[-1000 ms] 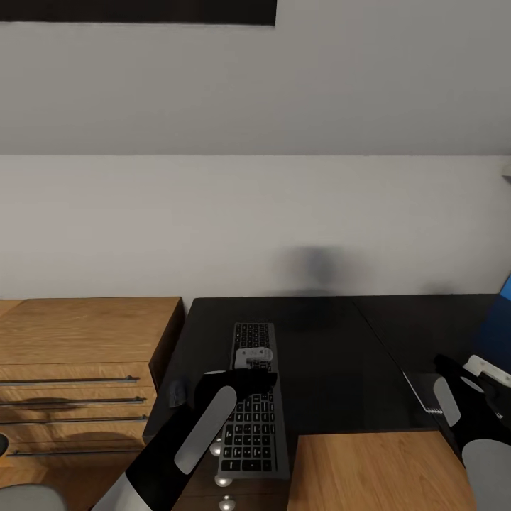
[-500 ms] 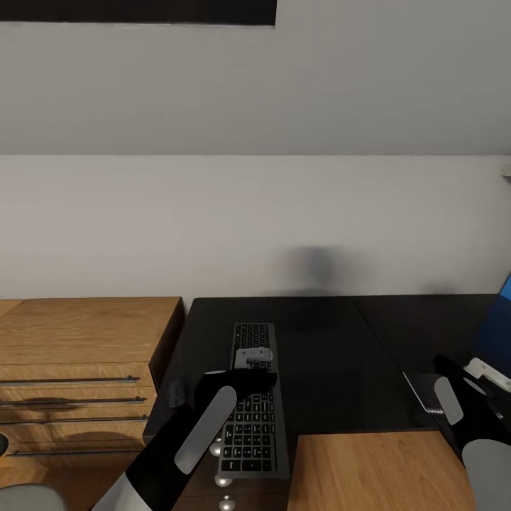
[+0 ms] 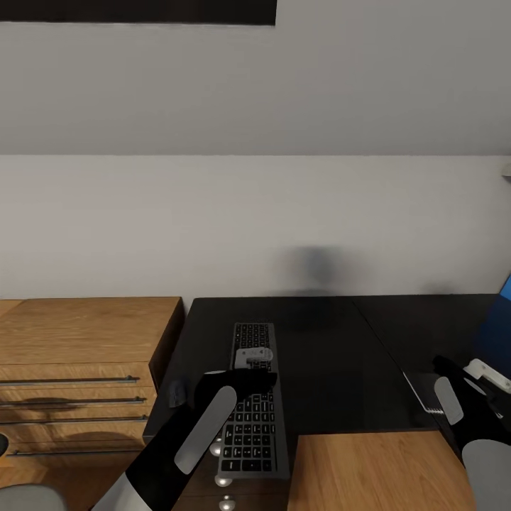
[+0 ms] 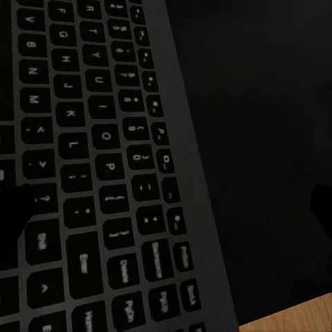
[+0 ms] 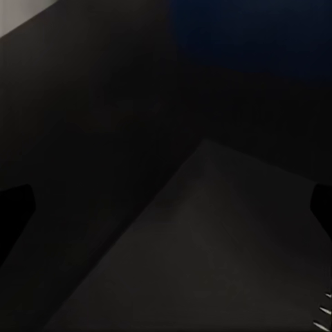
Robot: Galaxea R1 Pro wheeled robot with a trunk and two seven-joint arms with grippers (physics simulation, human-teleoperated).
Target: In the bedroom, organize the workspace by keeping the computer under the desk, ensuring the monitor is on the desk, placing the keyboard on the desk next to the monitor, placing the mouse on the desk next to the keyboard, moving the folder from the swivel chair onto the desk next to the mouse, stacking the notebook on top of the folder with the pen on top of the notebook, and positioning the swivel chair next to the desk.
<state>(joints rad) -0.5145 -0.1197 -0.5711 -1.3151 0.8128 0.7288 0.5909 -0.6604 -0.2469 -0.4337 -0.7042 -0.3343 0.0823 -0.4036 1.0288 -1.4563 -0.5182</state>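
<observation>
A: Running lengthwise away from the robot, item one: the keyboard (image 3: 253, 401), long axis front to back on the desk (image 3: 333, 376), near end overhanging the desk's front edge, far end toward the wall.

B: And the left gripper (image 3: 245, 375)?

A: Directly over the keyboard's middle, forearm slanting up from lower left, wrist bent across the keys. Its wrist view has the keys (image 4: 97, 173) just beneath, with dark fingertips (image 4: 14, 214) at either edge, spread wide. Nothing held.

B: Item two?

A: The notebook (image 3: 424, 390), dark grey, flat on the desk just beside the right gripper (image 3: 490, 376), spiral edge nearest the robot. The right wrist view shows its corner (image 5: 207, 249) below and between the parted fingertips. Nothing gripped.

B: Other entries?

A: Oak drawer unit (image 3: 78, 369), to the left gripper's left, adjoining the desk.
</observation>
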